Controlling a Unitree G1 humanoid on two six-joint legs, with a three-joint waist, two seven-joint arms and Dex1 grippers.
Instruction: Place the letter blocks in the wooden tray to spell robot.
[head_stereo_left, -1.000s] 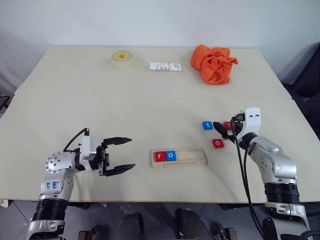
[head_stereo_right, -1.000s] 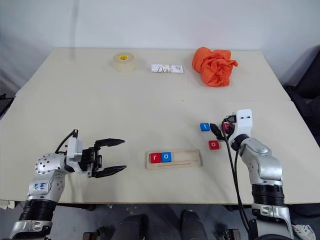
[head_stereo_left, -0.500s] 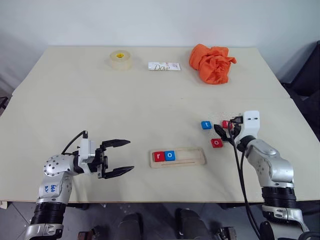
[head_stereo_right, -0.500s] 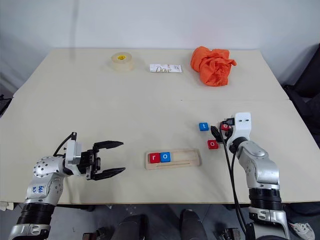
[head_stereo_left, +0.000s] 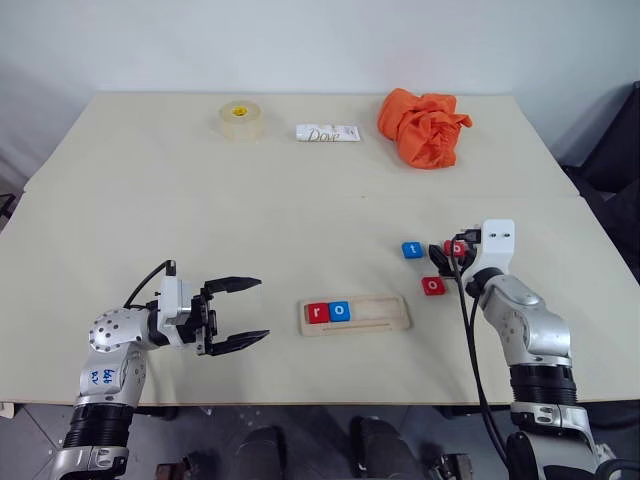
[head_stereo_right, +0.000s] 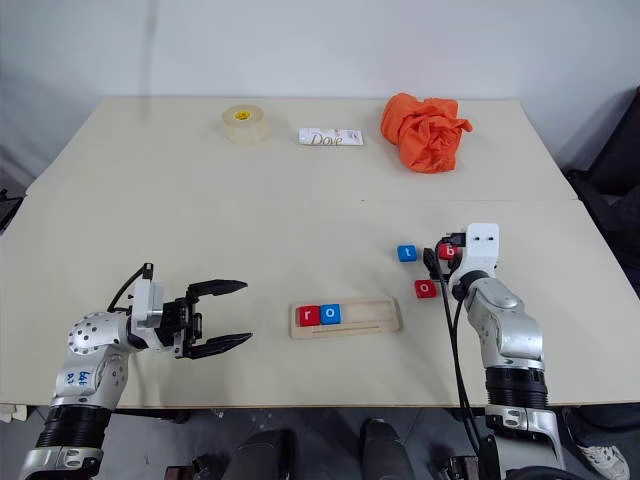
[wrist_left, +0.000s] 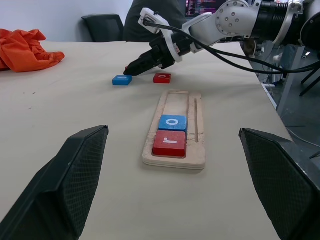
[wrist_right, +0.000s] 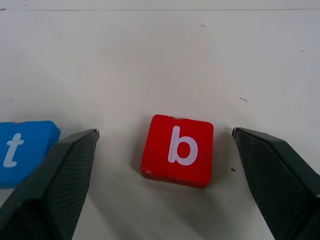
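**A:** Since a second ago your right gripper (wrist_right: 162, 145) has swung round to face the red square block lettered b (wrist_right: 177, 150), fingers spread wide with the block lying on the table between them, untouched. It is the third letter, so I'd judge that's why you lined up there.

**B:** And the rest of the blocks?

**A:** You have the blue block lettered t (head_stereo_left: 413, 250) just beside the b, and the red block lettered o (head_stereo_left: 434, 286) nearer the robot, both loose on the pale tabletop (head_stereo_left: 300, 200). The long pale wooden tray (head_stereo_left: 385, 318) sits centre front, with the red r block (head_stereo_left: 318, 312) and blue o block (head_stereo_left: 340, 311) seated at its left end, three places open.

**B:** Left side?

**A:** Your left gripper (head_stereo_left: 238, 313) hovers well apart from the tray, fingers spread, holding nothing, pointing at it. The roll of clear tape (head_stereo_left: 239, 119), white Dove packet (head_stereo_left: 328, 132) and crumpled orange cloth (head_stereo_left: 425, 125) lie far back.
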